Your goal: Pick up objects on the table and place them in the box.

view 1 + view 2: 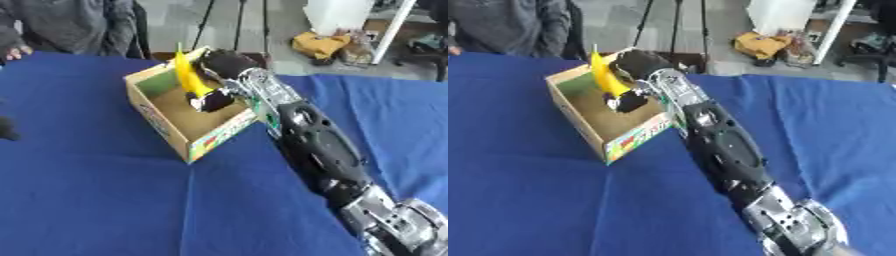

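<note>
— What is lying at the left of the frame?

— Bare blue tablecloth [96, 200] is filling the whole left and lower left. In the left eye view a small dark shape [7, 129] is sitting at the left edge; I cannot make out what it is, and the right eye view is not showing it.

— And the box?

— The cardboard box [157, 120] is standing open in the upper middle, one corner pointing toward the bottom of the frame. Its brown floor is showing, with a green inner wall at the far side.

— Where is the thing being handled?

— A yellow banana-like object [188, 75] is standing upright over the box's far part — the right hand [214, 97] is curling its fingers round it, reaching in over the right rim.

— To the right?

— The black-and-silver right arm [728, 150] is running from the lower right corner up to the box, with open cloth beyond it.
</note>
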You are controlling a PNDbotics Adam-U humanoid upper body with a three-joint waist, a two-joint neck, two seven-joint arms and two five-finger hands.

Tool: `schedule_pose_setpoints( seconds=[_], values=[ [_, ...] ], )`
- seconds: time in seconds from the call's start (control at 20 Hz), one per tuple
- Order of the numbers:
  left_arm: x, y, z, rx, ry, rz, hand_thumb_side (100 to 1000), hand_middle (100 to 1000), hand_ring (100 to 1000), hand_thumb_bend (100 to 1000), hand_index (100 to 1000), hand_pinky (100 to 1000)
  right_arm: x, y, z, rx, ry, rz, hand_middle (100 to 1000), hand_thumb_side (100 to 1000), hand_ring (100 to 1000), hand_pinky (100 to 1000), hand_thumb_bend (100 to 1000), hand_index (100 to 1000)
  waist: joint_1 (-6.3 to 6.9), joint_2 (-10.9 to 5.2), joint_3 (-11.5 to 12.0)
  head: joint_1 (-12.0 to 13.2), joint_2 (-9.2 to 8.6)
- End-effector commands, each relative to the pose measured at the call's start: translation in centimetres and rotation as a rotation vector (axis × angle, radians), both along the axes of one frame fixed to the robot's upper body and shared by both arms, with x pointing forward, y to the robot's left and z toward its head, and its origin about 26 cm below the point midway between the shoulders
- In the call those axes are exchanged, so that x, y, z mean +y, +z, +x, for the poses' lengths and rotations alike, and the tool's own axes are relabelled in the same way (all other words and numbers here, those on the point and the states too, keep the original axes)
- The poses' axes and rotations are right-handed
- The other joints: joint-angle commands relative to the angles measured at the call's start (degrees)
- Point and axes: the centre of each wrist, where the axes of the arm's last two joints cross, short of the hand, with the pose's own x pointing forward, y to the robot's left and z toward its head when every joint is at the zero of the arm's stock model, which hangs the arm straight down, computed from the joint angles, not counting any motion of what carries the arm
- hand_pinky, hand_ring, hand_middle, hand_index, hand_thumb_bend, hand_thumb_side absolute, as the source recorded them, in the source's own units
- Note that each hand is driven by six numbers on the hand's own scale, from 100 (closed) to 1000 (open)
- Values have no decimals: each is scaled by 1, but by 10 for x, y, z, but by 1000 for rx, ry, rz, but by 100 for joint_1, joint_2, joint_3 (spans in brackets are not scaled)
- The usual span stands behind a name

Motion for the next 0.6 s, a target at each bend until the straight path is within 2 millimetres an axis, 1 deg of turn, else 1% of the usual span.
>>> schedule_pose_setpoints(
  seconds=[0.05,0.2,0.3,0.35,0.4,0.45,0.55,0.6],
  values=[
    [-3,11,-2,-36,-20,4,1000,632,569,591,705,538,-3,3,3,-10,-26,-7,538,542,587,589,100,671,36,-66,0,-59,-78],
    [-3,11,-1,-37,-21,4,1000,632,569,591,705,538,-6,-4,5,13,-45,-11,550,558,595,592,100,685,28,-42,-17,-58,-94],
    [-4,11,-1,-37,-22,5,1000,632,569,591,705,537,-6,-8,6,29,-54,-18,587,586,623,604,100,735,28,-35,-27,-58,-110],
    [-4,11,-1,-37,-23,6,1000,632,569,591,705,537,-6,-9,6,33,-56,-21,591,590,627,605,100,741,28,-33,-32,-60,-115],
    [-4,11,-1,-36,-23,6,1000,631,569,591,705,537,-6,-9,6,34,-58,-24,634,624,667,618,100,792,29,-33,-38,-63,-119],
    [-4,11,-1,-36,-23,6,1000,631,569,592,705,537,-6,-10,6,34,-59,-26,660,641,685,625,100,812,29,-33,-45,-64,-122],
    [-3,10,-1,-33,-22,6,1000,631,569,592,705,537,-7,-9,5,29,-64,-25,713,678,720,637,191,843,28,-36,-61,-61,-126],
    [-3,10,-1,-33,-21,6,1000,631,569,592,705,537,-7,-9,5,23,-65,-21,763,717,753,659,320,866,26,-40,-71,-59,-128]
  ],
)
